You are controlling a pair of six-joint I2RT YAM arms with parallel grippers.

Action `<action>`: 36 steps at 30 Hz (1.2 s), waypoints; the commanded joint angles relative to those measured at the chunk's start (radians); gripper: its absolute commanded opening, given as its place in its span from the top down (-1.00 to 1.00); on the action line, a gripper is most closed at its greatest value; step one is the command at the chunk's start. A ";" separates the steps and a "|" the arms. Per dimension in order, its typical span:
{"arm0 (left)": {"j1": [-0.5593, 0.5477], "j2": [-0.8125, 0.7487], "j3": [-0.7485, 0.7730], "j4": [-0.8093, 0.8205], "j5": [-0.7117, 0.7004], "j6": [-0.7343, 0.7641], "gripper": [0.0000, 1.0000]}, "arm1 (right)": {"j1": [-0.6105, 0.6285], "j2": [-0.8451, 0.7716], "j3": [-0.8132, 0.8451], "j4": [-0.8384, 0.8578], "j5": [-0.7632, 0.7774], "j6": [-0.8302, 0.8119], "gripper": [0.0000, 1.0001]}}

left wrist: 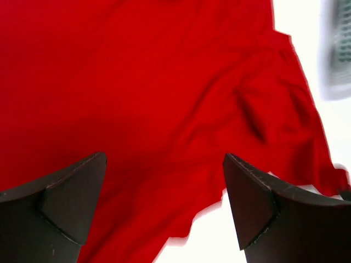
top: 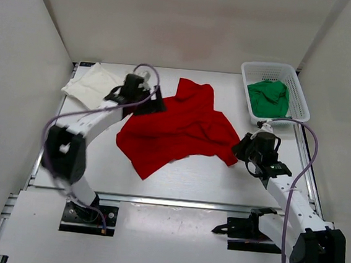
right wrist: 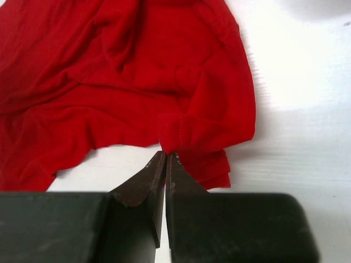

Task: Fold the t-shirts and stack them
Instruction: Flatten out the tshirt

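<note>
The left fingers point(left wrist: 71, 192) hung apart over the red t-shirt point(top: 182, 129) at its left edge; right fingers point(right wrist: 145, 181) clamped its right hem.

In the left wrist view the red t-shirt point(left wrist: 164, 82) runs off the top and left edges, and the basket point(left wrist: 337, 55) at the right edge is only a blur. From above, the left pincer point(top: 152, 101) covers the shirt's edge nearest the table's point(top: 189, 182) far left corner. The closed tips of the right pincer point(right wrist: 165, 156) hide how much hem they nip.
</note>
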 commanded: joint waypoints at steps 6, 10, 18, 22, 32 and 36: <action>0.144 -0.497 -0.652 0.175 -0.060 0.019 -0.33 | 0.009 -0.122 -0.076 0.046 -0.031 0.044 1.00; 0.196 -0.553 -0.798 0.165 -0.064 -0.025 0.36 | 0.009 -0.165 -0.099 0.011 -0.002 0.067 1.00; 0.230 -0.266 -0.685 0.354 -0.092 -0.142 0.24 | -0.074 -0.312 -0.206 -0.045 -0.031 0.154 1.00; 0.221 -0.027 -0.330 0.332 -0.150 -0.142 0.27 | -0.045 -0.436 -0.291 -0.117 -0.012 0.246 0.99; 0.239 -0.094 -0.219 0.205 -0.150 -0.095 -0.16 | 0.033 -0.565 -0.415 -0.181 0.004 0.362 0.70; 0.218 -0.324 -0.474 0.241 -0.161 -0.085 -0.14 | 0.066 -0.528 -0.326 -0.209 0.085 0.290 -0.16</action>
